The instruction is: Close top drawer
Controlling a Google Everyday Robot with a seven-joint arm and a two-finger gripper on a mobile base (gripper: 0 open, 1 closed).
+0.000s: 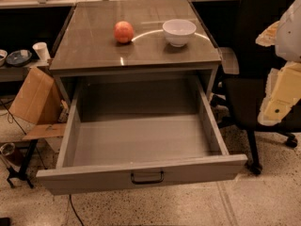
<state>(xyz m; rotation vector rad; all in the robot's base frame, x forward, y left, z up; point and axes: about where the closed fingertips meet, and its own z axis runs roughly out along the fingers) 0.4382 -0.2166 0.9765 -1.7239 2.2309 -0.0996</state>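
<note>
The top drawer (pixel 141 142) is pulled far out of the grey cabinet toward me. Its inside is empty. Its flat grey front (pixel 84 179) faces me at the bottom, with a small dark bail handle (pixel 147 177) at its middle. The lower drawers are hidden beneath it. My gripper (pixel 278 95) shows as cream and white parts at the right edge, to the right of the drawer's right wall and above it, apart from the drawer.
On the cabinet top (pixel 84 41) sit a red-orange fruit (pixel 123 32) and a white bowl (pixel 179 31). A black office chair (pixel 256 55) stands close on the right. Cardboard (pixel 34 98), a cup (pixel 41 51) and dishes (pixel 18 57) are at the left.
</note>
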